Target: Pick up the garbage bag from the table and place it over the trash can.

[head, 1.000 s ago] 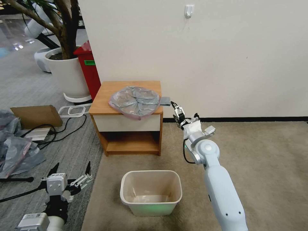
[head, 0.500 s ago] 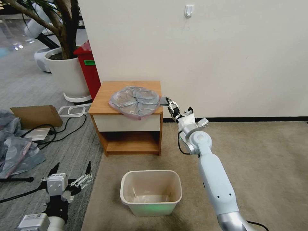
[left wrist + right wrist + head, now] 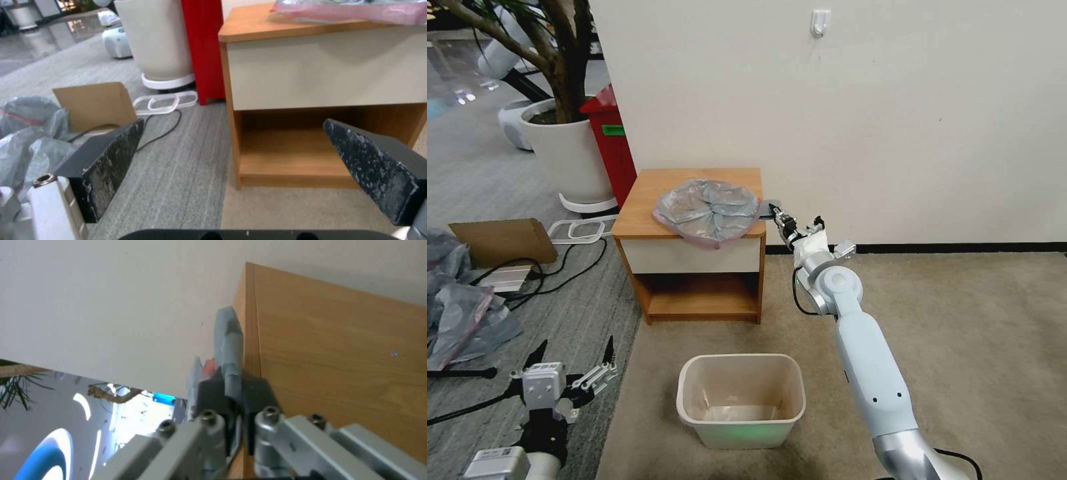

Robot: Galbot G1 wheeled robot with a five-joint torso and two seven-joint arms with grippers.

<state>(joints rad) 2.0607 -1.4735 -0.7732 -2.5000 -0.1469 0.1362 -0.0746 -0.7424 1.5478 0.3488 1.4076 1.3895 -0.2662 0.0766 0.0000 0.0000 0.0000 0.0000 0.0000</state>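
The garbage bag point(image 3: 707, 210) lies spread flat and crinkled on the wooden table point(image 3: 647, 193), its pinkish rim hanging over the front edge. A grey flap of the bag point(image 3: 768, 207) sticks out past the table's right side. My right gripper point(image 3: 778, 215) is shut on that flap; in the right wrist view the fingers point(image 3: 213, 393) pinch the grey strip point(image 3: 229, 340) beside the table's edge point(image 3: 333, 340). The cream trash can point(image 3: 740, 400) stands open on the carpet in front of the table. My left gripper point(image 3: 570, 373) hangs low at the left, open, with its fingers point(image 3: 111, 166) wide apart.
A tall red bin point(image 3: 610, 143) and a white planter point(image 3: 564, 150) stand left of the table by the wall. Cardboard point(image 3: 504, 240), cables point(image 3: 560, 267) and crumpled plastic bags point(image 3: 460, 307) lie on the grey floor at the left. Open carpet stretches to the right.
My right arm has moved a little to the left, bringing its gripper from beside the table onto the bag's grey flap. The left arm, bag and trash can stayed put.
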